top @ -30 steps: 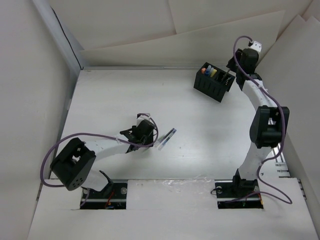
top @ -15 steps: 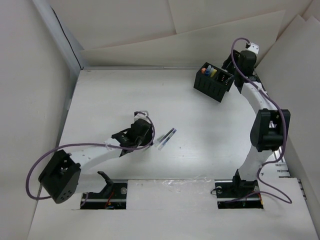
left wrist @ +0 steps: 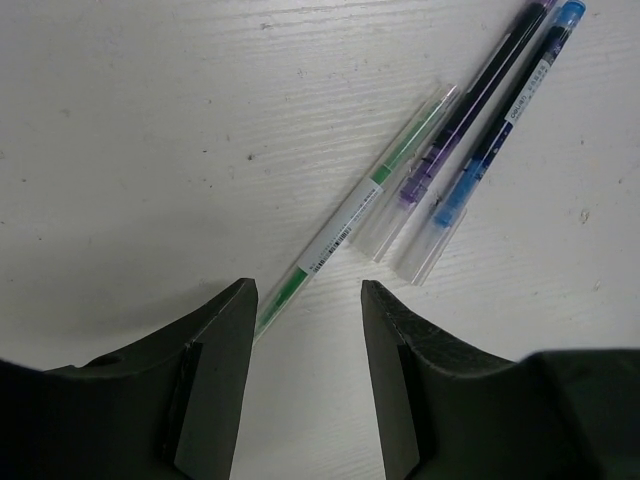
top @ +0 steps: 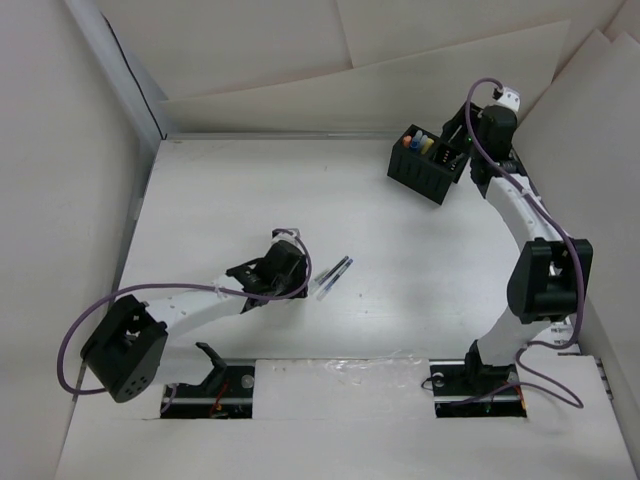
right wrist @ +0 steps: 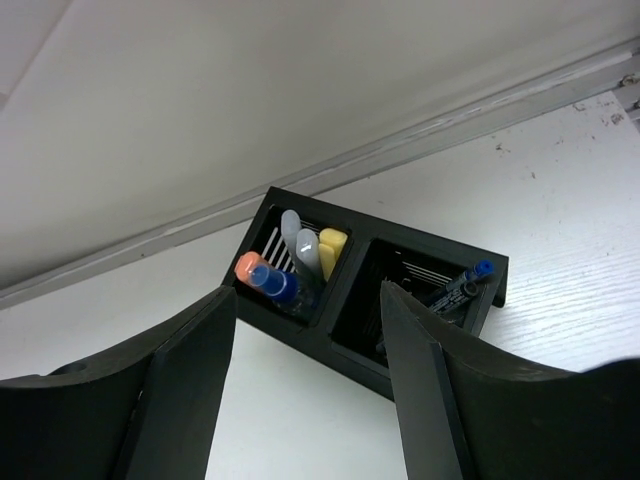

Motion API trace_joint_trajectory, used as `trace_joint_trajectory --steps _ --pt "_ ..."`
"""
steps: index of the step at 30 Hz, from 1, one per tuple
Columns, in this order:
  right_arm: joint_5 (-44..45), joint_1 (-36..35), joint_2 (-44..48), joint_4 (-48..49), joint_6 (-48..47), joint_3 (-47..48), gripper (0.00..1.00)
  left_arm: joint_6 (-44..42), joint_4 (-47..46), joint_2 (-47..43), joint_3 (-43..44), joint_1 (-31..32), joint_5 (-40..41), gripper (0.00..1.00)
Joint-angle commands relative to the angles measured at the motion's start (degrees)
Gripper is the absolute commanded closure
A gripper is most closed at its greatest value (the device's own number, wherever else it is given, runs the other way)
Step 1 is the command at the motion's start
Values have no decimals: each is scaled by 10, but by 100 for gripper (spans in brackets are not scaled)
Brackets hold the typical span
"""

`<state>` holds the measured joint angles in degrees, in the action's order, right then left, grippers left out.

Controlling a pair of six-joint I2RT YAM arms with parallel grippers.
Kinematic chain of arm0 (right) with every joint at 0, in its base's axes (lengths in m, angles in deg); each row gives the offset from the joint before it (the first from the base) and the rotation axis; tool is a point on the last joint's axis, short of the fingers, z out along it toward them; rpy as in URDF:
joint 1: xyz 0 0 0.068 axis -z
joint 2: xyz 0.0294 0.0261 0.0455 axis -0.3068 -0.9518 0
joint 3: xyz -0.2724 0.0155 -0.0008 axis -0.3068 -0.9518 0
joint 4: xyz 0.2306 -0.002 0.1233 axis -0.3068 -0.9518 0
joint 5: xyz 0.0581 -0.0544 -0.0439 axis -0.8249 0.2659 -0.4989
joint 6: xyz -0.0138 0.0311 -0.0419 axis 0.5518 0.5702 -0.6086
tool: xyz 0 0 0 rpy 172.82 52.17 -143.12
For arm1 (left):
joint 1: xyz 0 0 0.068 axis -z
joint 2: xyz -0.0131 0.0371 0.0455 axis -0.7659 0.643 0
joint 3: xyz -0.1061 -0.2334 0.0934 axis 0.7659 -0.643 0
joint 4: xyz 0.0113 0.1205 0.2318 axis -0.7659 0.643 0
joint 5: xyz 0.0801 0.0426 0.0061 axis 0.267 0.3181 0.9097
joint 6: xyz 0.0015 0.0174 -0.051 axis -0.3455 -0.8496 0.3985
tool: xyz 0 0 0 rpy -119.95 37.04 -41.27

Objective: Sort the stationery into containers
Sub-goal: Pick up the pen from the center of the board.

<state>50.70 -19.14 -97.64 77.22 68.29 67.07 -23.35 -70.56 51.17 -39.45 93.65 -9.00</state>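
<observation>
Three pens lie side by side on the table: a thin green one (left wrist: 350,215), a clear one with purple ink (left wrist: 460,110) and a clear one with a blue cap (left wrist: 500,130); they also show in the top view (top: 333,275). My left gripper (left wrist: 308,290) (top: 303,284) is open and empty just short of them, and the green pen's near end lies by its left finger. The black organiser (top: 425,165) (right wrist: 350,352) holds an orange-capped marker (right wrist: 247,266), a blue one (right wrist: 272,282), grey ones and a yellow one (right wrist: 332,245) in one compartment, and dark pens (right wrist: 465,280) in the other. My right gripper (right wrist: 308,295) (top: 455,150) is open and empty beside it.
White walls enclose the table at the left, back and right. The organiser stands at the back right, close to the back wall. The arm bases (top: 210,385) sit at the near edge.
My left arm's elbow has dropped down and left, and its gripper has edged slightly at the pens. My right arm's elbow has swung right. The pens have not moved.
</observation>
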Motion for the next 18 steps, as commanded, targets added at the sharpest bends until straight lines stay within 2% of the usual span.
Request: trace_joint_trajectory --steps 1,5,14,18 --pt "-12 -5 29 19 10 -11 35 10 8 -4 -4 -1 -8 57" --pt "-17 -5 34 19 10 -11 35 15 8 8 -10 12 -14 59" --pt "-22 -5 45 19 16 -21 35 26 25 49 9 24 27 64" --pt "-27 0 50 19 16 -27 35 32 25 54 9 24 33 70"
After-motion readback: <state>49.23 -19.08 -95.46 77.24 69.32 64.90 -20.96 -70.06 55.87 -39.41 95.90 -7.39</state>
